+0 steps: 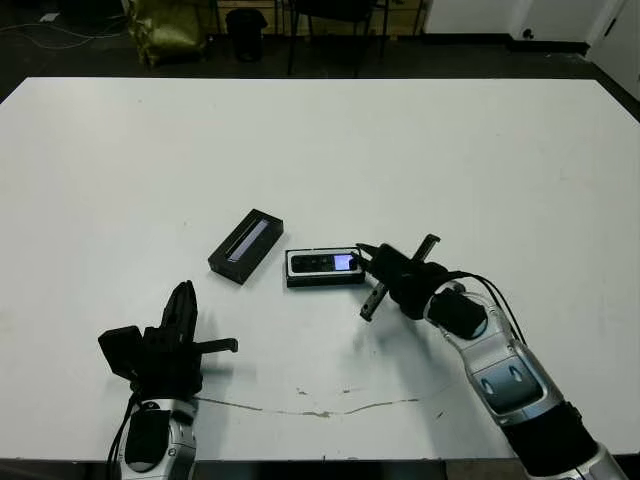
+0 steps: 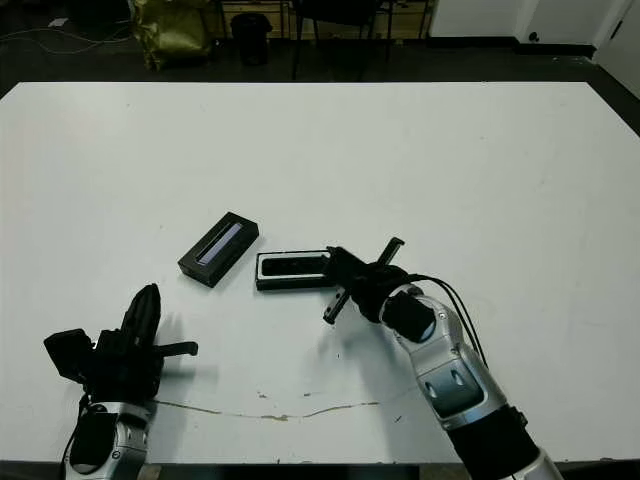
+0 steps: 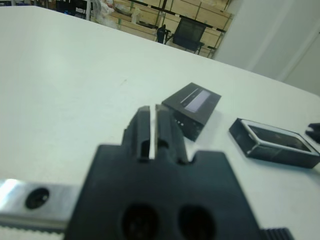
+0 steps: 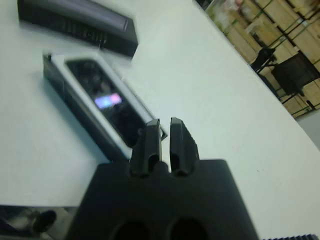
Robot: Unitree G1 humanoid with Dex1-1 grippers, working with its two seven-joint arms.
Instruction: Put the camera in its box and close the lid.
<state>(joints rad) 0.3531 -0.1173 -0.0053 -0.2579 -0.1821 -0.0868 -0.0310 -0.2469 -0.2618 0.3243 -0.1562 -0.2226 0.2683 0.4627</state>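
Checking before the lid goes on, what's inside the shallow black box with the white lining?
The slim black camera with its bluish patch lies inside the white-lined box. The box floor beneath it is covered.

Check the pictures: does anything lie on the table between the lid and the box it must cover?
Nothing visible does. The lid lies just to the left of the box, which already holds the camera, with only bare table between them. The right gripper sits at the box's far end.

White table (image 1: 480, 160); black box (image 1: 325, 268) with white lining, black camera (image 1: 322, 263) inside showing a bluish patch; black lid (image 1: 246, 246) with a glossy bluish-grey strip; brown streak (image 1: 310, 410) near the table's front edge
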